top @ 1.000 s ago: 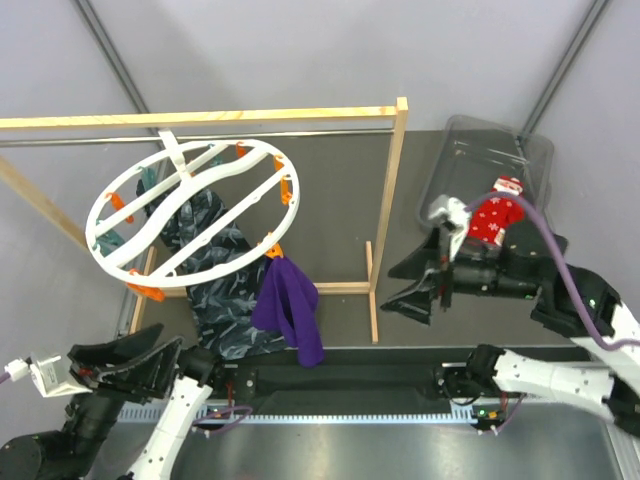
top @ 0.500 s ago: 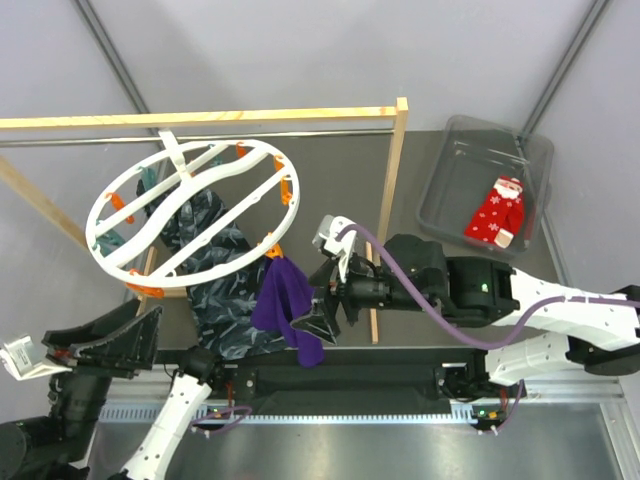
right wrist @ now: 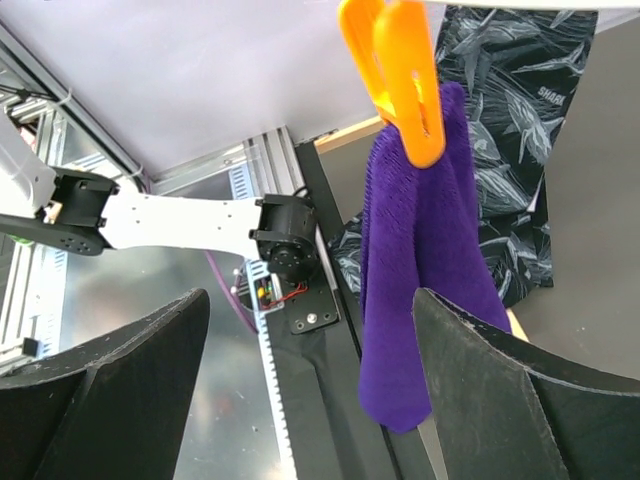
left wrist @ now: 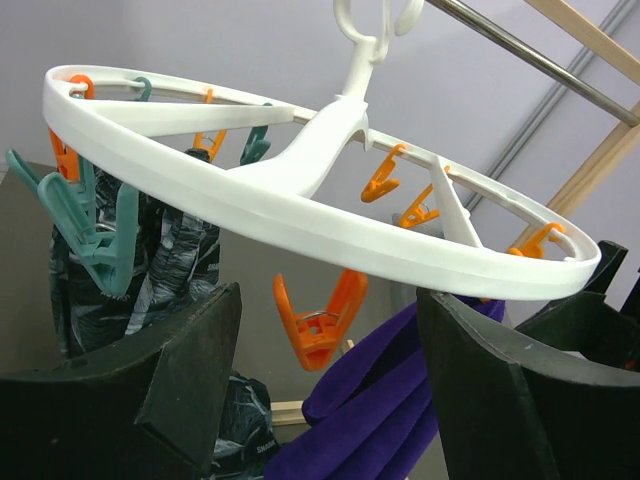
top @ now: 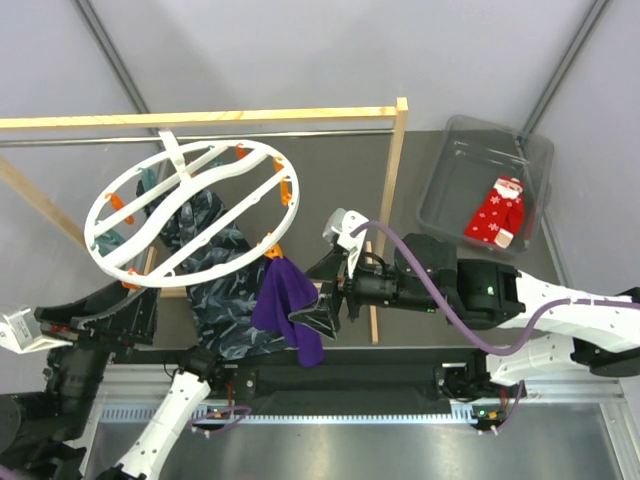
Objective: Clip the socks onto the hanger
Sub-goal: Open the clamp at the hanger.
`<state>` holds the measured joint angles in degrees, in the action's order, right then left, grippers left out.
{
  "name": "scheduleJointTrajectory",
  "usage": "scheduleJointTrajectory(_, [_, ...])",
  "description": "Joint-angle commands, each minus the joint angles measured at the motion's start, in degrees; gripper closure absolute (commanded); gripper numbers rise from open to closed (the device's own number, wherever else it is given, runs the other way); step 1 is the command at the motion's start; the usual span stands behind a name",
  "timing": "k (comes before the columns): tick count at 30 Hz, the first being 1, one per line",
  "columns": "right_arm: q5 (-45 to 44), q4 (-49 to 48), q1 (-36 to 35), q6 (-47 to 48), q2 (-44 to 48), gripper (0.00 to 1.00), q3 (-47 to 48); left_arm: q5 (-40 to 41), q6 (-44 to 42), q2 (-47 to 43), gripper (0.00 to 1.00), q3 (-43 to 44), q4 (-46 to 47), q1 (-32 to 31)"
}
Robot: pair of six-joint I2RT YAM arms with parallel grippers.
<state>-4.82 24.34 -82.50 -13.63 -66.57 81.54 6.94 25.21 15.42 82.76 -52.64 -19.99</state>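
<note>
The white round hanger (top: 185, 210) hangs from the rail, tilted, with orange clips on its rim. A purple sock (top: 288, 305) hangs from an orange clip (top: 272, 250) at its near right edge. A red Christmas sock (top: 497, 212) lies in the clear bin. My right gripper (top: 318, 293) is open and empty, right beside the purple sock (right wrist: 420, 270), whose clip (right wrist: 395, 75) is above it. My left gripper (top: 115, 318) is open and empty below the ring's near left edge; its view shows the ring (left wrist: 300, 215), a free orange clip (left wrist: 318, 325) and the purple sock (left wrist: 390, 410).
A wooden-framed rack (top: 395, 200) with a metal rail (top: 200, 137) holds the hanger. Dark patterned fabric (top: 215, 270) lies under the ring. The clear bin (top: 470, 150) stands at the back right. Teal clips (left wrist: 95, 235) hang on the ring's left.
My right arm swung left from the bin to the purple sock, empty; the red sock stays in the bin. My left gripper shifted slightly up and left.
</note>
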Motion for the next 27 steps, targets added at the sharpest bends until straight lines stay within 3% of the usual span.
scheduleJointTrajectory(1, [-1.42,-3.95,-0.82,-0.08,2.84,0.18,-0.41,0.44,-2.01,2.42,0.25,0.56,3.33,-0.23])
scheduleJointTrajectory(5, [-2.38,-3.95,-0.73,0.36,3.72,0.18,-1.29,0.53,-1.92,3.3,0.28,0.91,3.51,-0.23])
scheduleJointTrajectory(12, [-3.97,-4.47,-0.82,0.62,5.21,0.18,-3.49,1.23,-1.83,4.27,0.51,1.26,3.86,-0.23])
scheduleJointTrajectory(16, [-4.93,-4.74,-0.82,0.36,6.1,0.18,-4.98,2.2,-1.83,4.62,0.82,1.44,3.69,-0.23])
scheduleJointTrajectory(19, [-8.16,-4.13,-0.82,-0.26,6.62,0.18,-5.16,2.55,-1.57,4.71,1.0,1.61,2.99,-0.23])
scheduleJointTrajectory(24, [-21.6,1.14,-0.82,-2.71,7.5,0.2,-4.11,2.99,-0.52,4.62,1.0,1.53,1.93,-0.23])
scheduleJointTrajectory(27, [-34.7,6.93,-0.73,-5.52,9.08,0.21,-4.19,3.52,0.27,4.44,1.0,1.52,1.14,-0.23])
